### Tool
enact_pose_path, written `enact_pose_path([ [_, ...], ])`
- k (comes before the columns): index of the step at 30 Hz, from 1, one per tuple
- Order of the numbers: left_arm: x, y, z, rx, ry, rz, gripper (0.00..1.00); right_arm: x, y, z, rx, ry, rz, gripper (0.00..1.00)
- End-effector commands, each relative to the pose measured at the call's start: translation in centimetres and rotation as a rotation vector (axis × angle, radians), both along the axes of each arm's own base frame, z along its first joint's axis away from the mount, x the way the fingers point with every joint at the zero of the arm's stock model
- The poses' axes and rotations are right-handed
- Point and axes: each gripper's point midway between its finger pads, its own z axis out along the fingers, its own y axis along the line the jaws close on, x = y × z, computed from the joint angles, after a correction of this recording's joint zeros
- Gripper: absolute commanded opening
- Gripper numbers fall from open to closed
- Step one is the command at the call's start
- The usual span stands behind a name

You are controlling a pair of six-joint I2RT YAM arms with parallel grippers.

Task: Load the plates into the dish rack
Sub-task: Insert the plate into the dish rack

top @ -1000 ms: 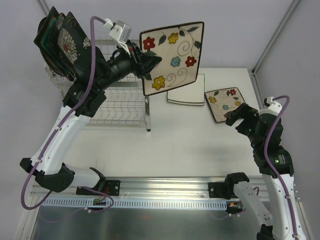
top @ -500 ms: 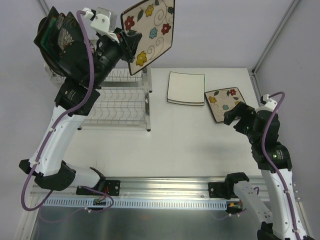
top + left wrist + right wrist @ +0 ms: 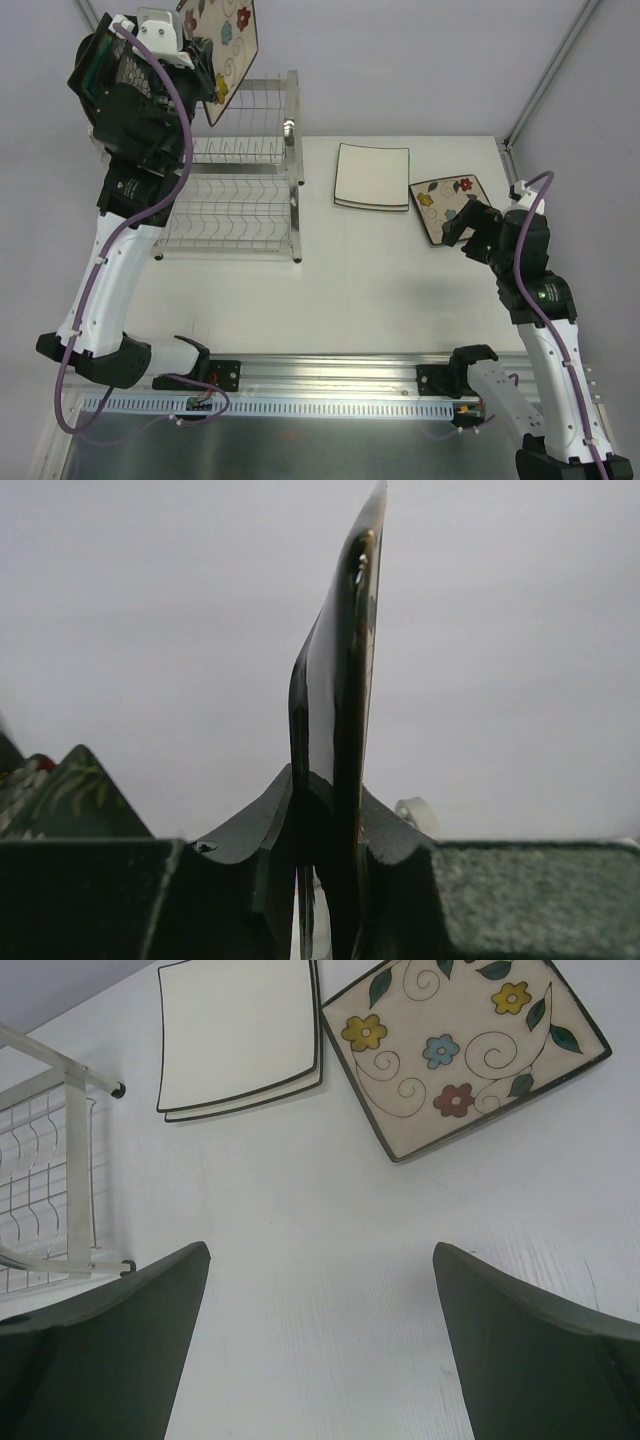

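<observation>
My left gripper (image 3: 207, 78) is shut on the lower edge of a cream square plate with coloured flowers (image 3: 228, 40), held upright high above the back of the dish rack (image 3: 240, 175). In the left wrist view this plate (image 3: 342, 670) stands edge-on between the fingers of the left gripper (image 3: 330, 815). Dark plates (image 3: 98, 70) stand at the rack's back left, partly behind the arm. A white square plate (image 3: 372, 177) and a second flowered plate (image 3: 447, 205) lie flat on the table. My right gripper (image 3: 462, 226) hovers open just in front of the flowered plate (image 3: 465, 1045) with nothing between its fingers (image 3: 140, 1320).
The rack's tall corner post (image 3: 291, 120) stands between the rack and the white plate (image 3: 238, 1030). A metal frame upright (image 3: 545, 85) rises at the table's back right corner. The rack's right end (image 3: 50, 1190) shows at the left of the right wrist view.
My left arm has swung the flowered plate up and to the left, from above the white plate to over the rack's back. The right gripper has edged slightly toward the flowered plate on the table.
</observation>
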Motion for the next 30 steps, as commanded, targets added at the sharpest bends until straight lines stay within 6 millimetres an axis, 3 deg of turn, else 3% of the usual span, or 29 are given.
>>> enact_pose_path([
  [1,-8.6,5.9,11.0,-0.155,-0.421,0.1,0.0,0.7,0.2,1.6,-0.004,-0.053,0.018,1.0],
  [6,-8.7,8.8,10.2,-0.14,-0.421,0.21,0.0,1.1,0.5,1.4,-0.003,-0.041,0.035,1.0],
  [12,-6.9,11.4,7.7,-0.125,-0.357,0.284,0.0,1.4,0.6,1.1,-0.007,-0.035,0.045,1.0],
  [30,-3.8,13.2,3.2,-0.11,-0.267,0.283,0.0,2.1,1.2,0.7,-0.002,-0.011,0.07,1.0],
])
